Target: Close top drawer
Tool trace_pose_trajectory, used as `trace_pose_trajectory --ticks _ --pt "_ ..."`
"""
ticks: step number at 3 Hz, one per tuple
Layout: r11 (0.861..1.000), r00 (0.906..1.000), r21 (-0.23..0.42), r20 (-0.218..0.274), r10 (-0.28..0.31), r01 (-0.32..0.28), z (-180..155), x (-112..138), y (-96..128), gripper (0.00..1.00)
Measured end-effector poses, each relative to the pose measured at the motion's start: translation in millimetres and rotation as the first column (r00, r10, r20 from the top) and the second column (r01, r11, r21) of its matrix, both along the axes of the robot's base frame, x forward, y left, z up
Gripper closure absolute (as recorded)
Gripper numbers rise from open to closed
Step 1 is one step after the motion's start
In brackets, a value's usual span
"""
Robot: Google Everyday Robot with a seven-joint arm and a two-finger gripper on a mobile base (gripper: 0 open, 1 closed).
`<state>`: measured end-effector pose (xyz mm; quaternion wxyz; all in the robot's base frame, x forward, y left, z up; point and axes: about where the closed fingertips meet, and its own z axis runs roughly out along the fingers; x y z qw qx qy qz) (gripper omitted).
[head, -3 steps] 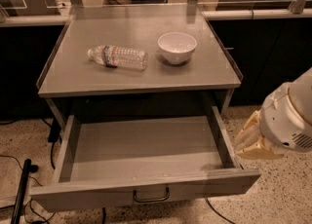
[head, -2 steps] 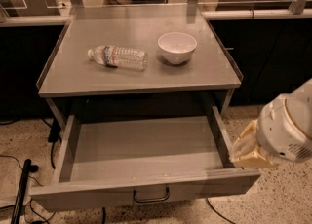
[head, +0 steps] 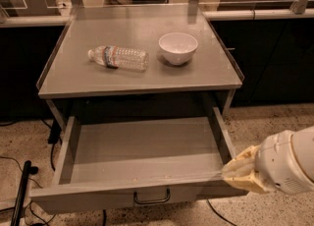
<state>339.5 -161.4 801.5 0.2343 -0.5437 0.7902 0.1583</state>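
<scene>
The top drawer (head: 142, 149) is a wide, shallow grey box, pulled far out from under the grey table (head: 137, 82) and empty inside. Its front panel (head: 113, 195) runs along the bottom of the view, with a small dark loop handle (head: 152, 198) at its centre. My gripper (head: 240, 171), cream-coloured on a white wrist, is at the drawer's front right corner, level with the top edge of the front panel and touching or nearly touching it.
A lying plastic water bottle (head: 118, 57) and a white bowl (head: 178, 48) rest on the tabletop. Dark cabinets stand on both sides. Black cables and a black pole (head: 22, 190) lie on the speckled floor at the left.
My gripper and wrist have moved down and slightly left, from beside the drawer's right side to its front right corner. The drawer has not visibly moved.
</scene>
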Motion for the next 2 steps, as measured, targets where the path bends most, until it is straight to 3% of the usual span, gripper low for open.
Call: trace_pose_trajectory --ticks 1,2 --pt "0.998 0.9984 0.051 -0.035 0.045 -0.043 -47.6 -24.5 16.4 1.00" --pt "0.998 0.9983 0.050 -0.036 0.045 -0.044 -48.3 -25.0 16.3 1.00"
